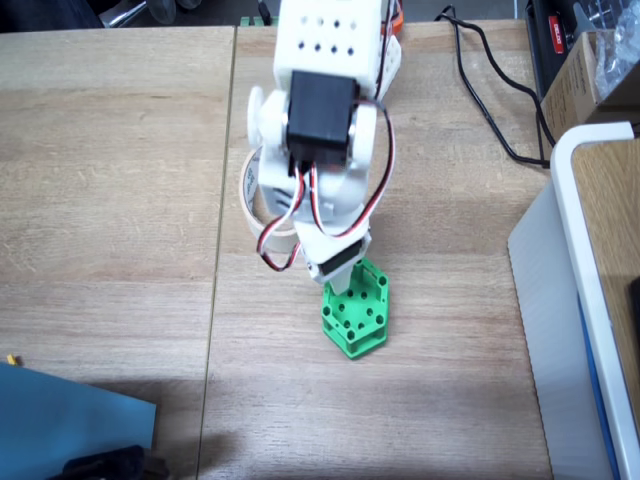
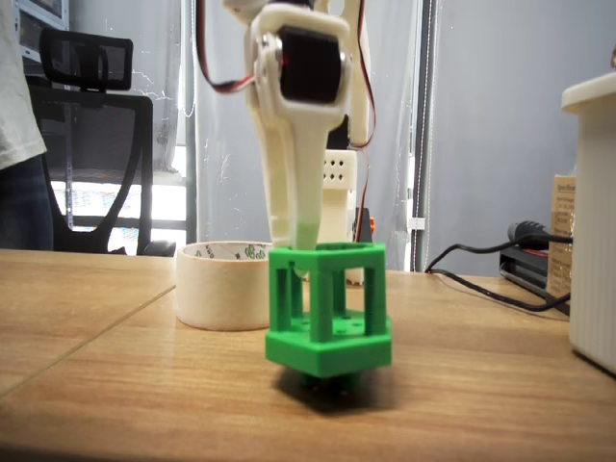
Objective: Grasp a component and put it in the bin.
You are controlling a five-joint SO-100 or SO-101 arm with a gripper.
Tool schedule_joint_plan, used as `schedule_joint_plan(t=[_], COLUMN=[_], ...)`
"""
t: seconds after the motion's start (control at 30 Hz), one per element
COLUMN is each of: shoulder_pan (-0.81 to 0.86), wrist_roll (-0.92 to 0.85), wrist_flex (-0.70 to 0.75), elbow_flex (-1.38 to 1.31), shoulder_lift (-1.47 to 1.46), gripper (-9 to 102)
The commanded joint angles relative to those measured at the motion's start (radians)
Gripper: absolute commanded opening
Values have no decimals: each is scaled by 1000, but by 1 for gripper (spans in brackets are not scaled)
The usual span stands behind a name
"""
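Bin: a cream-white ring of masking tape (image 2: 223, 286) stands flat on the wooden table (image 1: 110, 170), its hollow facing up; green print shows on the inner wall in the low fixed view. In the fixed view from above the ring (image 1: 256, 205) lies towards the far middle of the table, just beyond the green block. What lies inside the ring cannot be made out in either view.

White box: a large white box with a blue edge (image 1: 585, 300) stands along the right edge of the table in the view from above; its wall (image 2: 592, 231) is cut off at the right of the low view. Its contents are not visible.

Component: a bright green hexagonal block (image 1: 355, 311), an open frame of thin posts between a top rim and a thicker base (image 2: 327, 313), with small round holes in its face. It sits just on the near side of the ring, near the middle of the table; in the low view its base seems slightly clear of the wood, over a shadow.

Gripper: the white gripper (image 1: 342, 270) reaches down into the top of the block (image 2: 306, 236). One finger passes inside the rim; the jaws are part open, and their hold cannot be told.

Hidden: the arm covers much of the ring from above.
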Motion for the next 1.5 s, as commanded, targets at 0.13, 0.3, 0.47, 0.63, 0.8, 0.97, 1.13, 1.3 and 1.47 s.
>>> schedule_joint_plan(t=[0.13, 0.3, 0.47, 0.63, 0.8, 0.97, 1.13, 1.3, 1.47], shoulder_pan=[-11, -12, -12, -12, -12, -12, -12, -12, -12], wrist_roll=[-3, -3, -3, -3, -3, -3, -2, 0, 0], wrist_flex=[8, 8, 8, 8, 8, 8, 8, 8, 8], elbow_flex=[-64, -64, -64, -64, -64, -64, -64, -64, -66], shoulder_lift=[-20, -23, -23, -21, -21, -20, -20, -20, -2], gripper=[18, 18, 15, 10, 5, 1, 0, 0, 0])
